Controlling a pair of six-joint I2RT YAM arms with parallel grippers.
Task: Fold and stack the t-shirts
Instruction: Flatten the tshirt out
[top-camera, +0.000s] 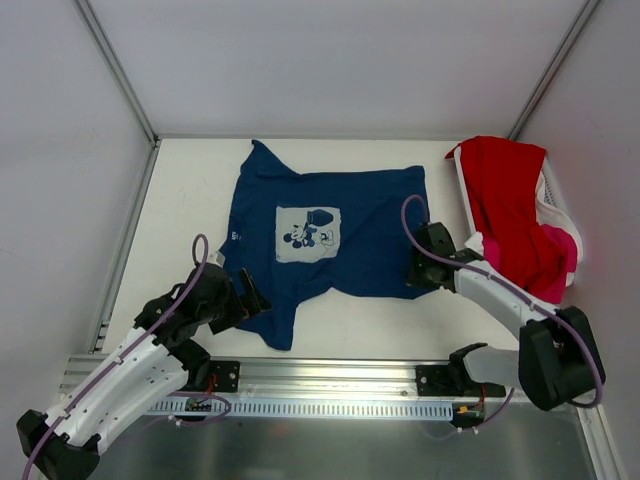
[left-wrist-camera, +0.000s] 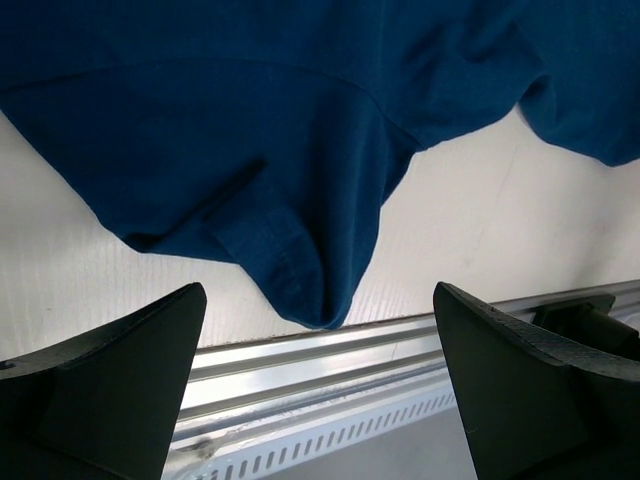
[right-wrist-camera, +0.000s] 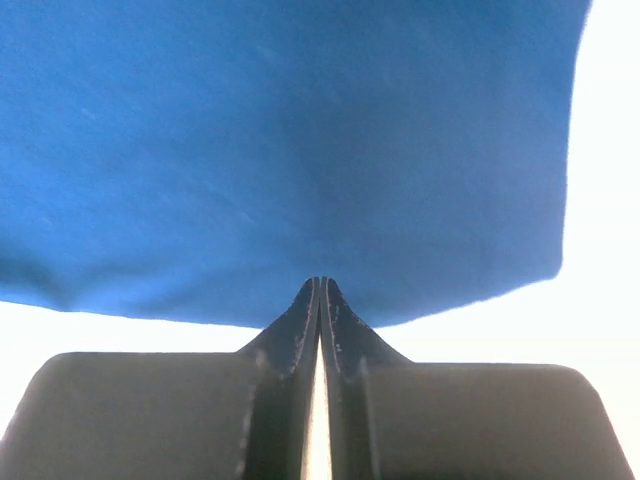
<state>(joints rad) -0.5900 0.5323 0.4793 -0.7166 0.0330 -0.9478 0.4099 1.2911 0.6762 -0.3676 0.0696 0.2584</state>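
Bright and evenly lit from above in the top view, with only soft, faint shadows. Blown out to pure white on the worktop (right-wrist-camera: 610, 200) from the right wrist, and a bit soft on the navy t-shirt (right-wrist-camera: 280, 150). Sharper from the left wrist, with glare along the aluminium rail (left-wrist-camera: 330, 350) and near-black on the left tool's fingers (left-wrist-camera: 110, 390).

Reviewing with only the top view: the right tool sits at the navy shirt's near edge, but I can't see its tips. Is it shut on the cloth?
Observer: Yes. The right wrist view shows the right tool shut, tips pinching the navy t-shirt at its hem.
Operator: And the left tool?
Observer: The left wrist view shows the left tool wide open, a hemmed corner of the shirt lined up with the gap, ungripped.
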